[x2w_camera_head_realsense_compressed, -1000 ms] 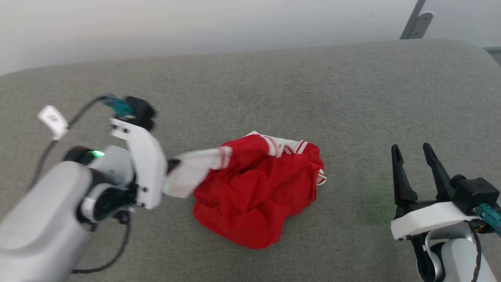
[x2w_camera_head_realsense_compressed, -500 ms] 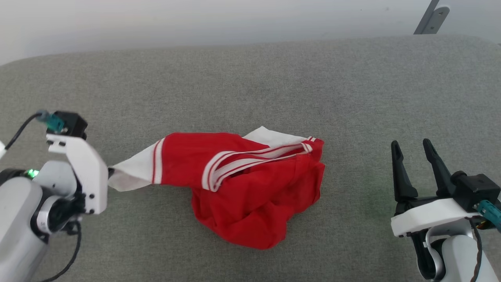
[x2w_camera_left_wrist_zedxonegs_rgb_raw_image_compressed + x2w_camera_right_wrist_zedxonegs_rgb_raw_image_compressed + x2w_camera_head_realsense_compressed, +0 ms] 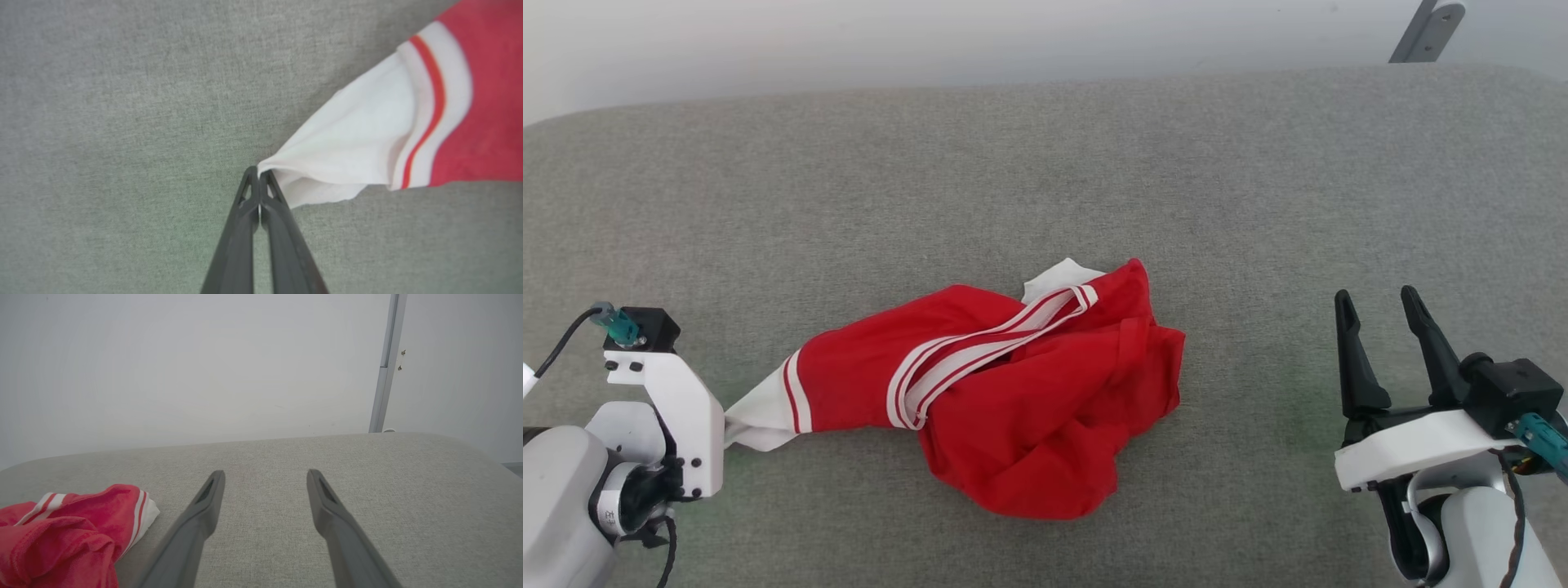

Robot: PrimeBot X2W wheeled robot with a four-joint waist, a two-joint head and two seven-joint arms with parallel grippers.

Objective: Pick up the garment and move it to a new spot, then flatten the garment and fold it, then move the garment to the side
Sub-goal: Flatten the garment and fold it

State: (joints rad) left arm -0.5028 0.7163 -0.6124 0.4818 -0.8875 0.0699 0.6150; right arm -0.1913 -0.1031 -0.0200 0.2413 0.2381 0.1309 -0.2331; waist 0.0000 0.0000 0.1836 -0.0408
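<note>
**Grey bench, red shirt.** A fabric-covered bench [image 3: 1045, 163] spans the head view, backed by a pale wall [image 3: 849, 41] along 12 o'clock. The garment [image 3: 1029, 425], a red jersey shirt with white sleeves, lies crumpled just below the middle of the bench. Its bulk is heaped toward 5 o'clock and one arm is drawn out toward 8 o'clock. A white-and-red striped band [image 3: 980, 353] slants across the top of the heap, from 7 to 1 o'clock.

The right claw [image 3: 1375, 296] stands at 4 o'clock, well apart from the cloth. Its two dark fingers are spread wide with nothing between them, tips pointing to 12 o'clock over bare fabric.

At 8 o'clock the left claw [image 3: 258, 175] is pinched tight on the very edge of the white sleeve [image 3: 347, 134]. In the left wrist view the cloth fans out from the fingertips toward 2 o'clock, past a single red stripe, to the red body.

A grey metal post [image 3: 1429, 28] rises beyond the bench's far edge at 1 o'clock.
</note>
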